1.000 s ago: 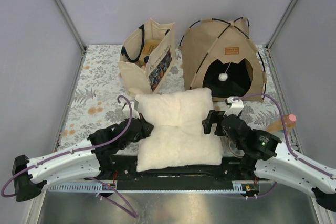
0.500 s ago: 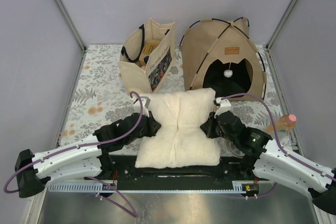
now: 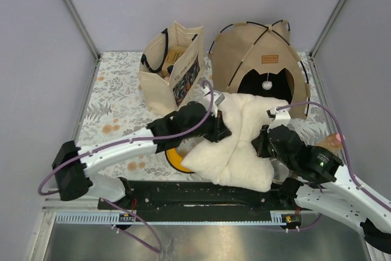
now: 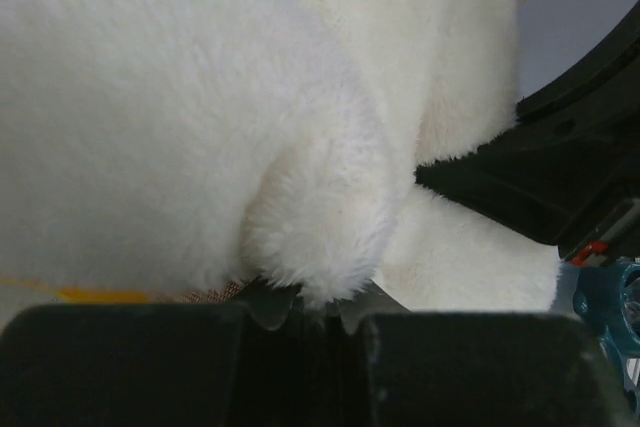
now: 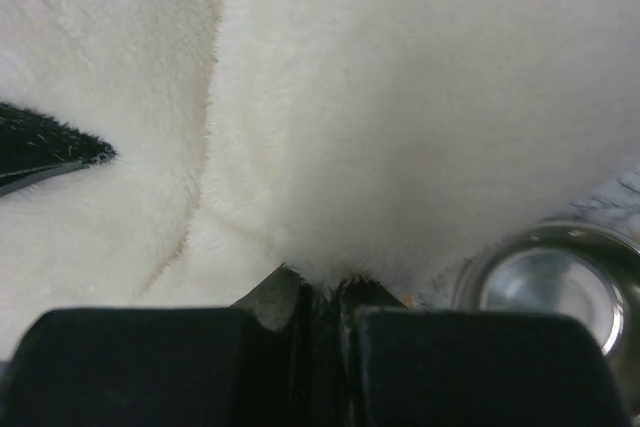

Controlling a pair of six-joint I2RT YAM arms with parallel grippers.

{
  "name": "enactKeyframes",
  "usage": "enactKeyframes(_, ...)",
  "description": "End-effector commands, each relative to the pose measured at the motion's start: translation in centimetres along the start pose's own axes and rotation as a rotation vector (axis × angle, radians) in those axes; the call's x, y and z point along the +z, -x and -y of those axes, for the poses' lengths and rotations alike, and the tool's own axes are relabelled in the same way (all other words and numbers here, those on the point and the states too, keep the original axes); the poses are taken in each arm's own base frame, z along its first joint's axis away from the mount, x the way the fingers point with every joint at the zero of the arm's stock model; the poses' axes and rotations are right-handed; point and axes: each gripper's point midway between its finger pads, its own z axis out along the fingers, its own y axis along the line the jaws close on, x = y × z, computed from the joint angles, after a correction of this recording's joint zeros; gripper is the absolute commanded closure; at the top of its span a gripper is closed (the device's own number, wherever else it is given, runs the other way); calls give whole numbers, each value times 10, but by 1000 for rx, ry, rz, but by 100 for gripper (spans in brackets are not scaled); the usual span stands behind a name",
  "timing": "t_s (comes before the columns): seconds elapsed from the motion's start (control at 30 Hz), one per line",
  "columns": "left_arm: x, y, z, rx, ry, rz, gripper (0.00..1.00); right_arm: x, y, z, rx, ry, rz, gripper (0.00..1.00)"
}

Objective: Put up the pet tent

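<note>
The tan pet tent (image 3: 263, 59) stands upright at the back right, its arched doorway facing me and a white pompom (image 3: 267, 84) hanging in it. A cream fluffy pillow (image 3: 244, 136) is lifted and folded between both arms, its far edge just in front of the doorway. My left gripper (image 3: 223, 131) is shut on the pillow's left side, with fur pinched between its tips (image 4: 318, 309). My right gripper (image 3: 259, 145) is shut on the right side, pinching the fur in the same way (image 5: 322, 292).
A beige tote bag (image 3: 174, 74) with black handles stands left of the tent. A yellow round thing (image 3: 174, 160) lies on the table under the pillow's near left. A pink-capped bottle (image 3: 335, 140) sits at the right edge and a metal bowl (image 5: 545, 292) below the right gripper.
The right gripper has shut on the pillow. Both arms lifted the pillow off the near table and carried it toward the tent doorway, which uncovered the yellow thing.
</note>
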Motion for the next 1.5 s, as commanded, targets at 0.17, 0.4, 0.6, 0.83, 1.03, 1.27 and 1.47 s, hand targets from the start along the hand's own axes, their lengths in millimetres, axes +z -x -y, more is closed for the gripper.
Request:
enactKeyframes(0.17,58,47,106,20,-360,48,100,-20,40,43,55,-229,199,100)
enactKeyframes(0.4,119,51,76,-26,-194,-39,100,-9,65,42,21,-307,260,100)
enactKeyframes(0.6,147,67,37,-119,-149,-50,100,10,83,29,-7,-283,297,100)
enactKeyframes(0.83,160,81,-2,-219,-157,-49,100,41,98,10,-39,-211,302,100)
enactKeyframes(1.03,159,77,-19,-229,-110,-19,99,70,96,20,-28,-174,234,100)
enactKeyframes(1.27,162,65,-32,-271,-76,-13,99,90,105,50,43,-195,186,100)
enactKeyframes(1.47,167,59,-42,-289,-43,-6,100,113,110,69,97,-242,120,100)
